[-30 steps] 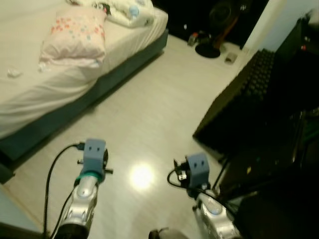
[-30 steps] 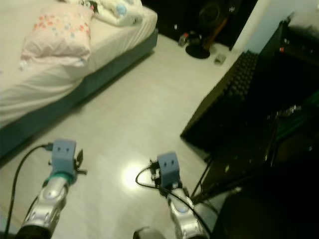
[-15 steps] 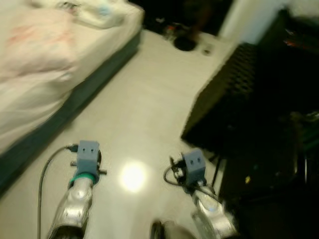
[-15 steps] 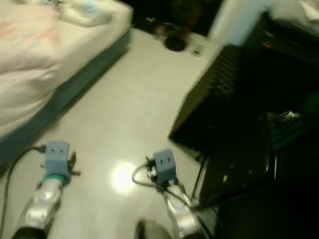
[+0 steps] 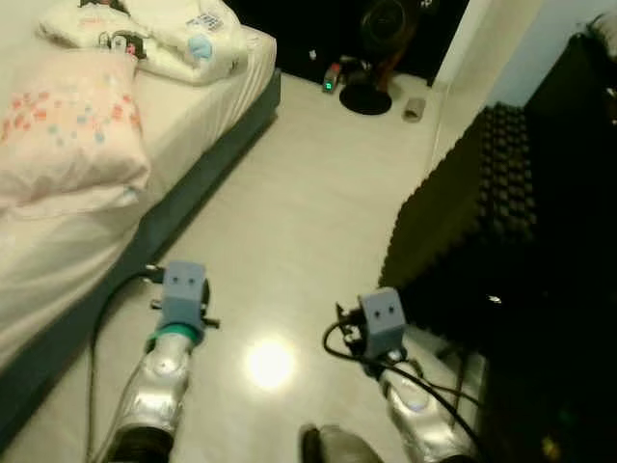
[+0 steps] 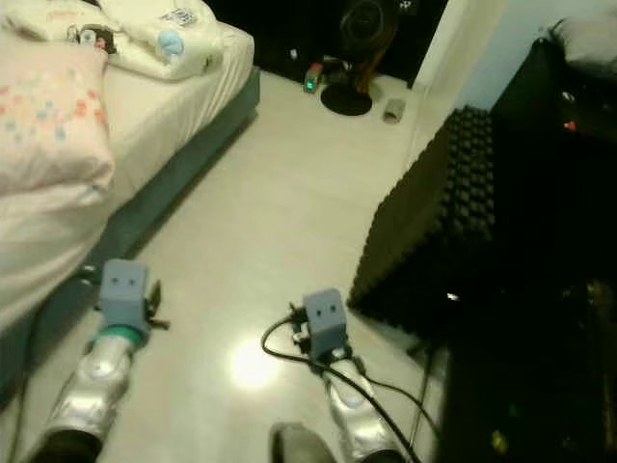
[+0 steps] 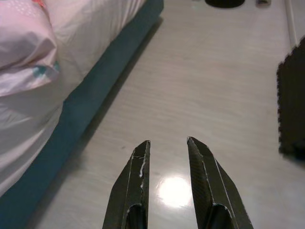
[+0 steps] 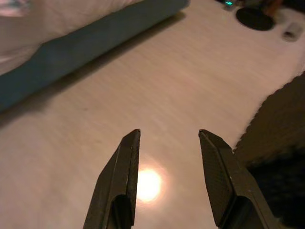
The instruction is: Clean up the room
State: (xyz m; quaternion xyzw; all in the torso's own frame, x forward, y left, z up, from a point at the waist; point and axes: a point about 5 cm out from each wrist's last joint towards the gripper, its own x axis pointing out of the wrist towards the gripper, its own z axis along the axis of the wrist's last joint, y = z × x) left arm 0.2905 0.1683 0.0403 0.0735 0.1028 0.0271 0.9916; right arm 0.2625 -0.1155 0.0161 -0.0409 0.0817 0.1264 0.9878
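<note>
Camera swings back leftward and sharpens after the blur half a second ago: pillow (image 5: pixel 72 130) and bedding pile (image 5: pixel 174 39) sit lower and nearer in frame, fan base (image 5: pixel 366 96) and black foam panel (image 5: pixel 472 222) show more fully; the things themselves show no shift

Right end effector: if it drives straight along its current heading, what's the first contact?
Probably something upright at the far end of the room. The right end effector is open, empty, pointing nearly level out over the floor. The fan base lies far off; depth unclear.
</note>
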